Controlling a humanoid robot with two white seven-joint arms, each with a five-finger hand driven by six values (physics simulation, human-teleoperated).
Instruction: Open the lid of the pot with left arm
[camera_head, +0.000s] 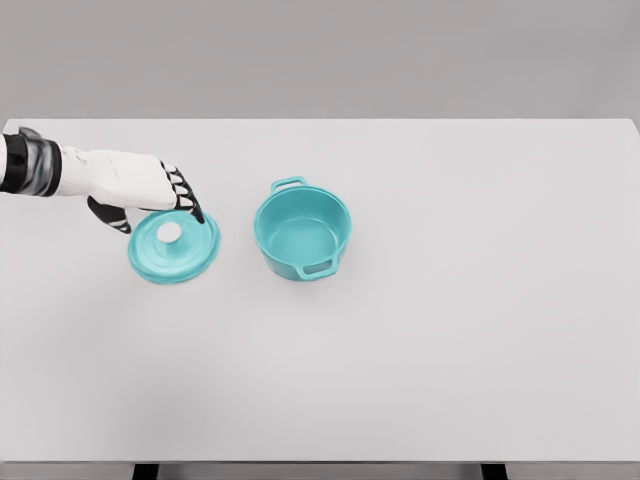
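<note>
Teal pot (302, 235), two loop handles, uncovered, mid-desk (450, 350); matching lid (174, 247) with white knob flat just left; left hand (150, 195) over lid's rear edge, fingers loosely spread, grasping nothing

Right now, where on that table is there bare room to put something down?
Bare: the whole table right of the pot and the wide front strip. Crowded: the left rear, where the left robot hand hangs over the lid beside the pot.
</note>
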